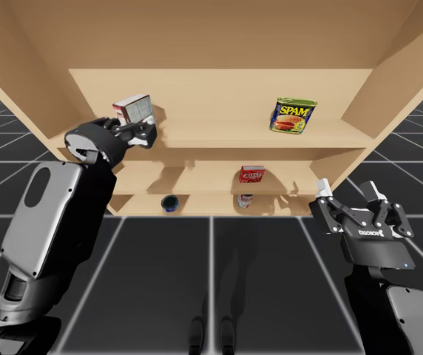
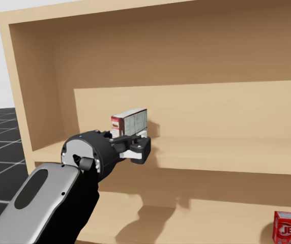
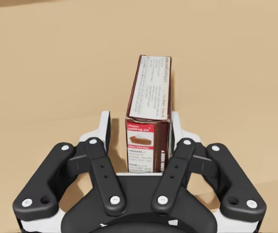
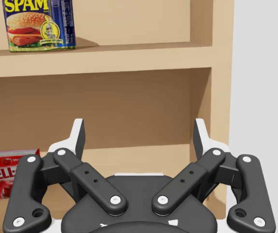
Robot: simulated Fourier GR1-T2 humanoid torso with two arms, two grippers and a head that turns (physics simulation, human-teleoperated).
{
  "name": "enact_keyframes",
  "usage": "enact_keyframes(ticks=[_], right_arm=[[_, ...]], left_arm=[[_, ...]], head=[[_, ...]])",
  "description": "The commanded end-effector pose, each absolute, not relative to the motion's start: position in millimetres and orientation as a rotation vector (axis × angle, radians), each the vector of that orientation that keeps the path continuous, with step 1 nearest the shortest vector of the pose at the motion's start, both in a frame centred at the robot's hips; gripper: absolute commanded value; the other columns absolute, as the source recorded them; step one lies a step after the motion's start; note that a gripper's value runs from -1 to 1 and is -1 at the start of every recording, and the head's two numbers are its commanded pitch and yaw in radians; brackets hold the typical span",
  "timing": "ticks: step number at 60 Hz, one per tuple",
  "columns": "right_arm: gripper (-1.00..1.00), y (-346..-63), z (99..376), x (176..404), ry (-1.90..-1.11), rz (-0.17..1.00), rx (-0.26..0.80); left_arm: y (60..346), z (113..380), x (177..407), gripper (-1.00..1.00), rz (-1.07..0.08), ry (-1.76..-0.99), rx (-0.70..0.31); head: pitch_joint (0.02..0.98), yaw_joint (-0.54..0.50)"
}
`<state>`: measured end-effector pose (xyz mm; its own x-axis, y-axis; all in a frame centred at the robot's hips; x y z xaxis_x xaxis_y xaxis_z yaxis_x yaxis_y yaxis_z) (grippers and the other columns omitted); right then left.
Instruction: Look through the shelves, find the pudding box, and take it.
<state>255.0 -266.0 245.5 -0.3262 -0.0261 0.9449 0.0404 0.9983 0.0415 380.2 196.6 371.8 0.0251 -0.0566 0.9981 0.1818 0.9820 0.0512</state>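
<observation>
Left wrist view: left gripper (image 3: 140, 119) spread, straddling pudding box (image 3: 148, 128), upright at left end of top shelf (image 1: 219, 134); gap at one finger. Judged light, stiff card, crushable; best held across broad faces. Smooth wood, ample headroom. Right gripper (image 4: 139, 128) spread, empty, well apart.

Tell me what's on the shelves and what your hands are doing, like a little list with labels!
Top shelf: pudding box at the left, blue-and-yellow can at the right
Middle shelf: red box
Left hand: open, pudding box between its fingers, a gap on one side
Right hand: open, empty, in front of the shelves
</observation>
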Motion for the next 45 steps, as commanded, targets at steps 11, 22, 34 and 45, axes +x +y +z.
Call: enact_keyframes(ticks=[11,22,34,45], right_arm=[[-1.0,-267,246,255,-1.902,-0.068,-0.009],[-1.0,-266,246,255,-1.902,-0.069,-0.011],[-1.0,-266,246,256,-1.901,-0.068,-0.013],[-1.0,-265,245,256,-1.9,-0.066,-0.014]], left_arm=[[195,371,371,1.0,-0.229,-1.502,-0.092],[195,379,350,1.0,-0.245,-1.542,-0.084],[198,379,313,1.0,-0.268,-1.578,-0.05],[204,374,274,1.0,-0.294,-1.601,-0.049]], head=[[0.246,0.25],[0.243,0.25],[0.252,0.25],[0.256,0.26]])
